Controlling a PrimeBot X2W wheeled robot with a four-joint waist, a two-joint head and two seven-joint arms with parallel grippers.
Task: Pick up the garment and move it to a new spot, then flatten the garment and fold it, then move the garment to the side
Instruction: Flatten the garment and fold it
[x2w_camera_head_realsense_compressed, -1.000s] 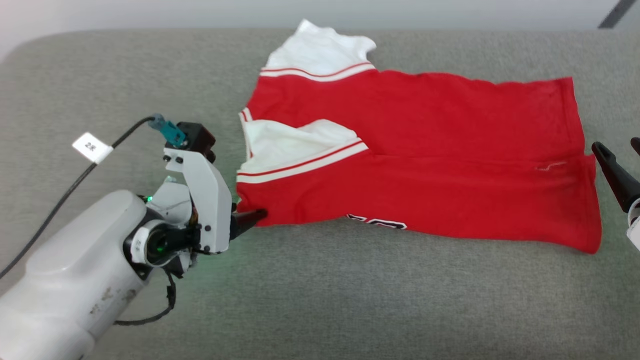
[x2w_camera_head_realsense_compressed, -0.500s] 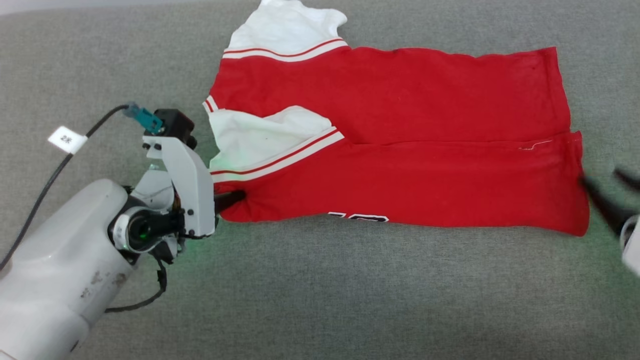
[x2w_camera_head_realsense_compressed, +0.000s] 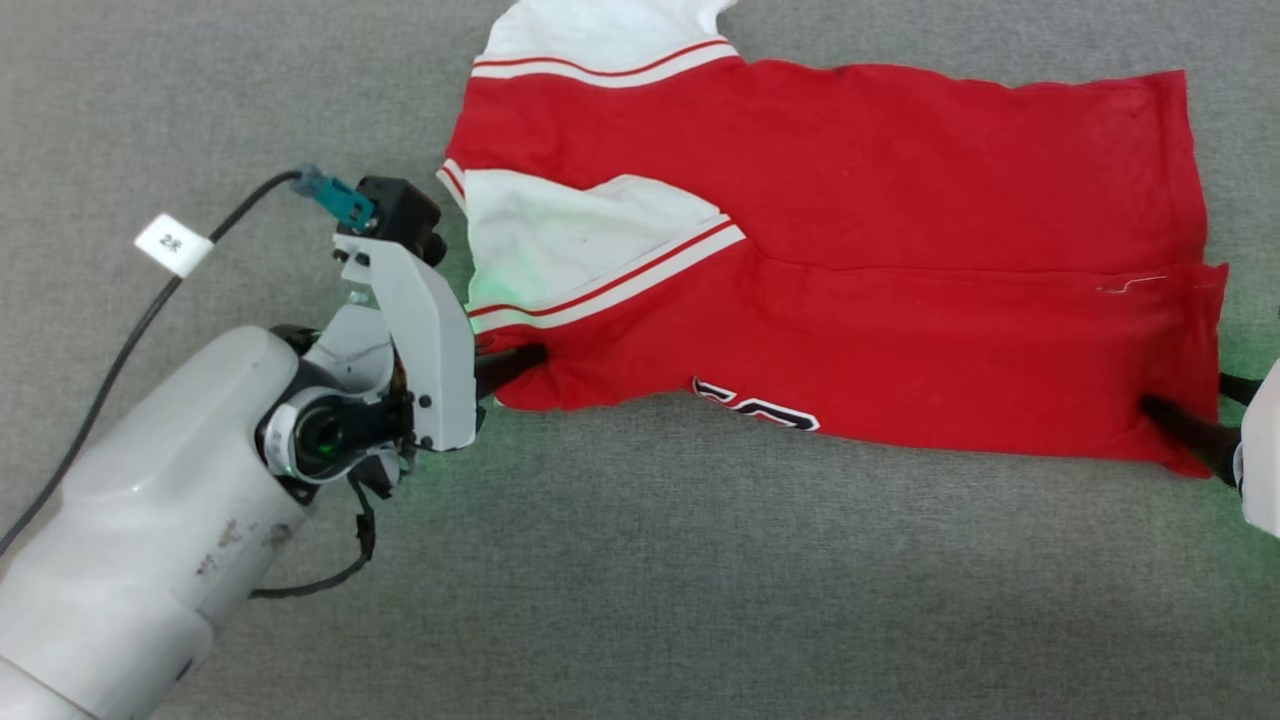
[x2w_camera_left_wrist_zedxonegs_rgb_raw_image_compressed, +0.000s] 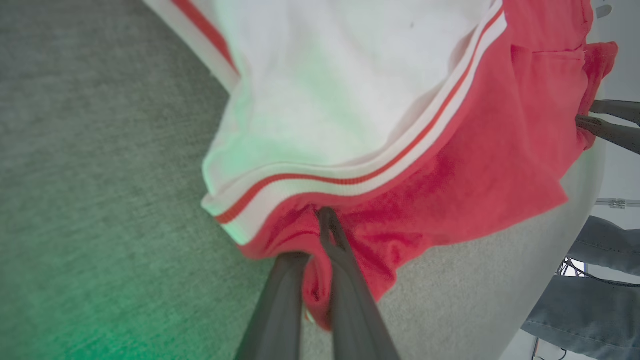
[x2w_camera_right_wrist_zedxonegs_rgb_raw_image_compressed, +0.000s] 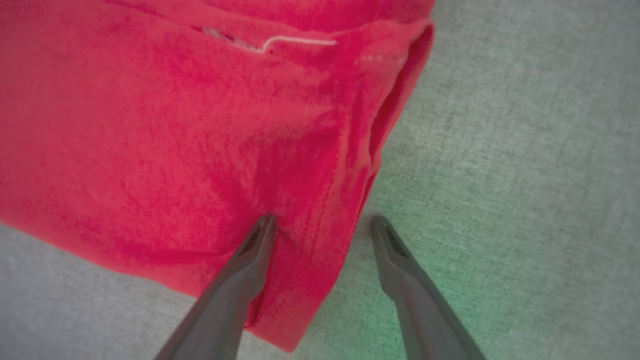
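Observation:
The garment (x2w_camera_head_realsense_compressed: 850, 250), red with white sleeves and striped trim, lies folded lengthwise on the grey surface (x2w_camera_head_realsense_compressed: 700, 560), with black lettering at its near edge. My left gripper (x2w_camera_head_realsense_compressed: 525, 360) is shut on the garment's near left corner, just below the white sleeve; in the left wrist view red cloth (x2w_camera_left_wrist_zedxonegs_rgb_raw_image_compressed: 450, 175) bunches between the left gripper's (x2w_camera_left_wrist_zedxonegs_rgb_raw_image_compressed: 312, 235) closed fingers. My right gripper (x2w_camera_head_realsense_compressed: 1185, 392) is open at the near right corner. In the right wrist view, one finger of the right gripper (x2w_camera_right_wrist_zedxonegs_rgb_raw_image_compressed: 322, 220) rests on the red cloth (x2w_camera_right_wrist_zedxonegs_rgb_raw_image_compressed: 150, 125) and the other on the grey surface beside the hem.
A black cable with a white tag (x2w_camera_head_realsense_compressed: 172, 243) runs to my left wrist. In the left wrist view the right gripper (x2w_camera_left_wrist_zedxonegs_rgb_raw_image_compressed: 586, 113) shows at the garment's far end, and a person's legs in jeans (x2w_camera_left_wrist_zedxonegs_rgb_raw_image_compressed: 580, 300) stand beyond the surface's edge.
The left gripper has closed on the garment's near left corner. The right gripper has come in from the right edge to straddle the near right corner. The head camera has tilted down.

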